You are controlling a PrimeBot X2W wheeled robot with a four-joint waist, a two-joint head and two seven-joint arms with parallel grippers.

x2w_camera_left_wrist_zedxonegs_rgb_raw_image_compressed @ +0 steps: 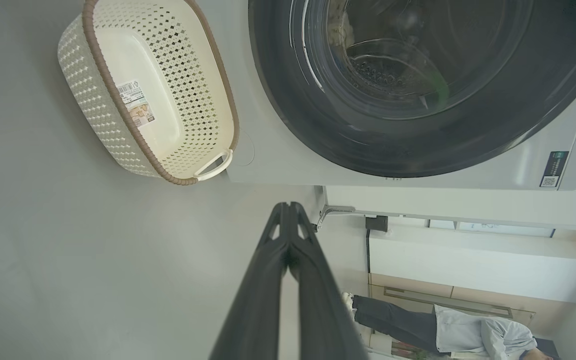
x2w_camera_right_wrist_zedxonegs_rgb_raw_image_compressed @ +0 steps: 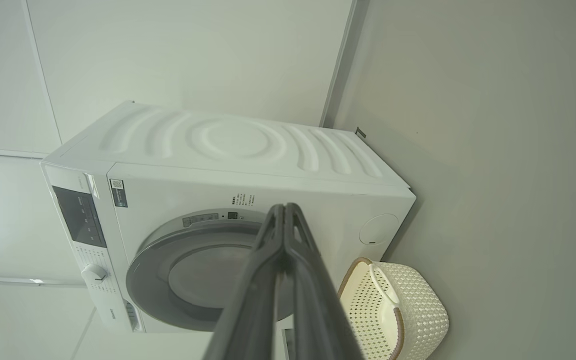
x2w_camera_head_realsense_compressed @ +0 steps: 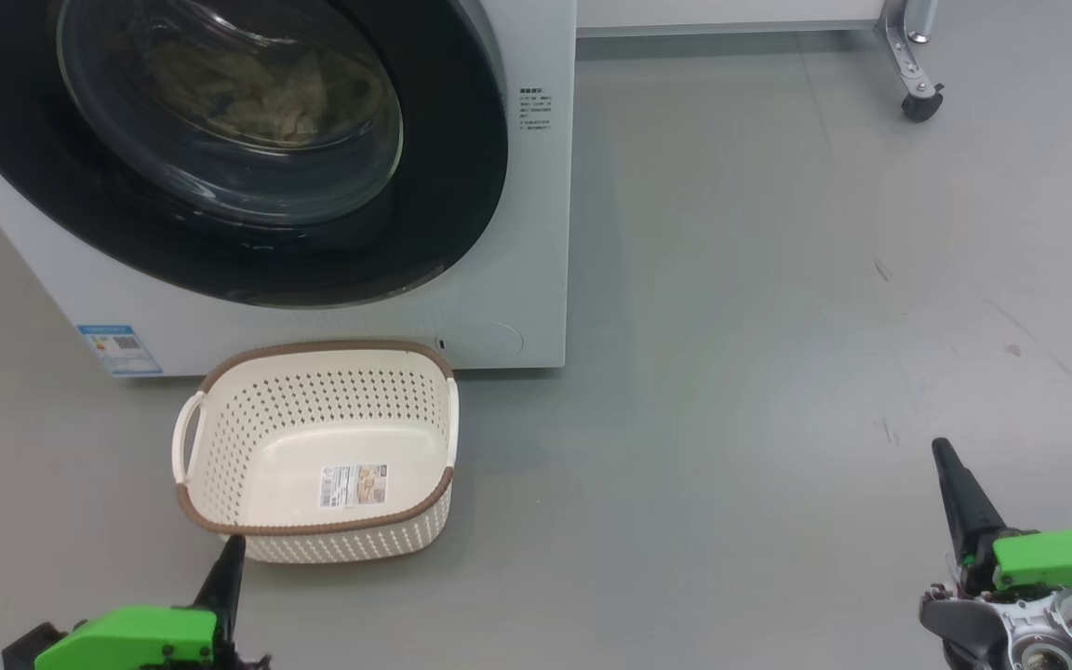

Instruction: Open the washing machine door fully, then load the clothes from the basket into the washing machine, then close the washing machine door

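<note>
Left gripper (x2w_camera_head_realsense_compressed: 233, 558) and right gripper (x2w_camera_head_realsense_compressed: 945, 461) both pressed together, empty; basket (x2w_camera_head_realsense_compressed: 350, 544) empty on floor (x2w_camera_head_realsense_compressed: 731, 372) at washing machine (x2w_camera_head_realsense_compressed: 541, 233) front, clothes (x2w_camera_head_realsense_compressed: 266, 93) behind shut washing machine door (x2w_camera_head_realsense_compressed: 448, 186), so task looks complete.

You have the washing machine (x2w_camera_head_realsense_compressed: 536, 233) ahead and to your left, standing on the floor (x2w_camera_head_realsense_compressed: 731, 372), with the washing machine door (x2w_camera_head_realsense_compressed: 448, 186) set against its front. The clothes (x2w_camera_head_realsense_compressed: 266, 93) lie inside the drum, behind the door's glass. The basket (x2w_camera_head_realsense_compressed: 313, 358) sits on the floor just before the machine, below the door, with a label (x2w_camera_head_realsense_compressed: 353, 486) on its base. Your left end effector (x2w_camera_head_realsense_compressed: 236, 542) is at the basket's near left corner. Your right end effector (x2w_camera_head_realsense_compressed: 941, 448) is well apart to the right. A wheeled leg (x2w_camera_head_realsense_compressed: 913, 65) stands far right, behind.
</note>
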